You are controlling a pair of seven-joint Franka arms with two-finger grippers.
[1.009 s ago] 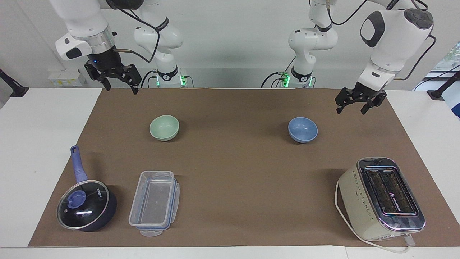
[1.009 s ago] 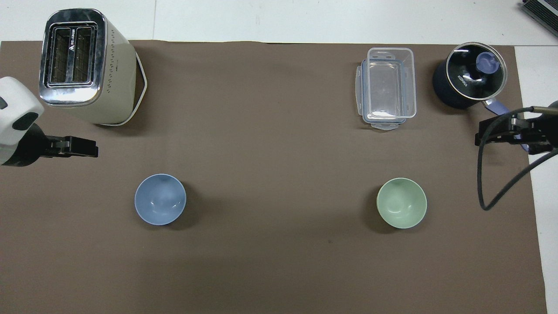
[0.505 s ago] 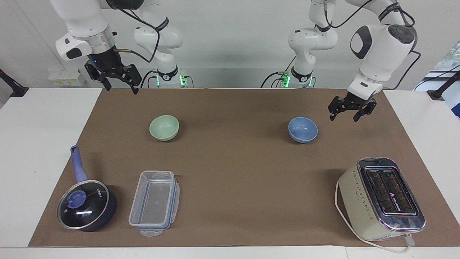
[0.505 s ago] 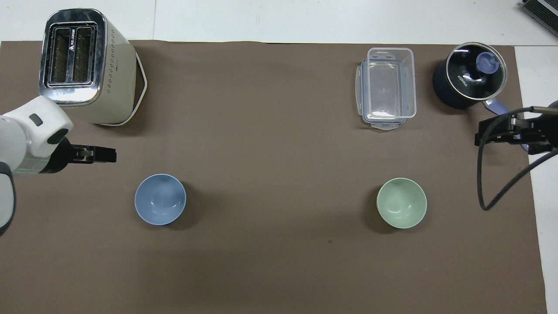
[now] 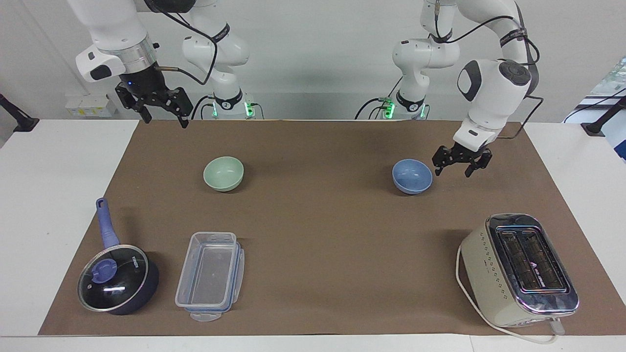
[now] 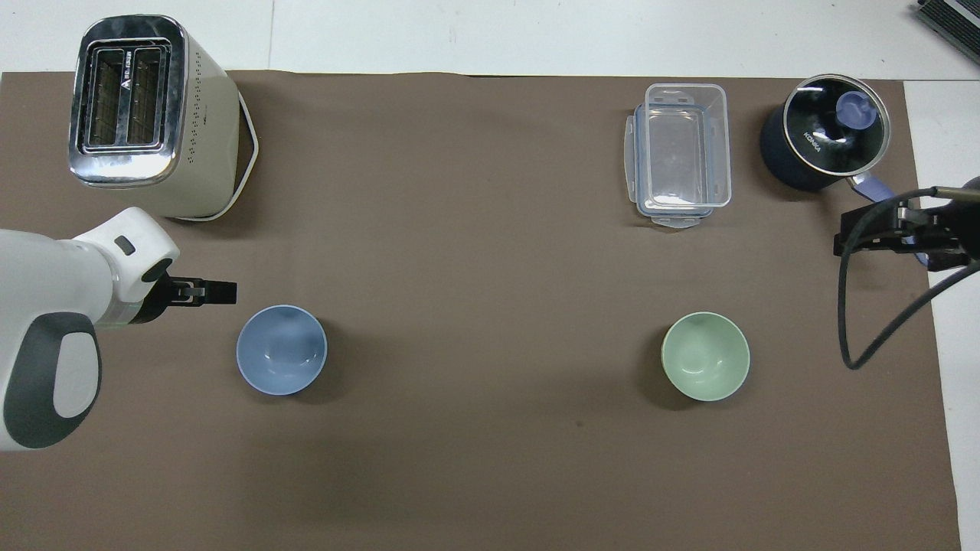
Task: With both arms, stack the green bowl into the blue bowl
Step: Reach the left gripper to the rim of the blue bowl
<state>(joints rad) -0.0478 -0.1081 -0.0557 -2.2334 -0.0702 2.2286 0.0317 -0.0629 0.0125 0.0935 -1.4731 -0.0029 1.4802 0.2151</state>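
The pale green bowl (image 5: 223,173) (image 6: 705,356) sits upright and empty on the brown mat, toward the right arm's end. At the same distance from the robots, toward the left arm's end, the periwinkle blue bowl (image 5: 412,176) (image 6: 282,350) also stands empty. My left gripper (image 5: 453,171) (image 6: 218,291) hangs low and open over the mat right beside the blue bowl, without touching it. High over the mat's edge at the right arm's end, my right gripper (image 5: 165,121) (image 6: 850,243) waits open, holding nothing.
Farther from the robots stand a cream toaster (image 5: 521,269) (image 6: 145,115) at the left arm's end, a clear plastic container (image 5: 210,274) (image 6: 680,153), and a dark pot (image 5: 115,283) (image 6: 823,138) with a glass lid and blue handle at the right arm's end.
My left arm has moved almost straight down, bringing its open gripper lower beside the blue bowl. The right arm and both bowls have not moved.
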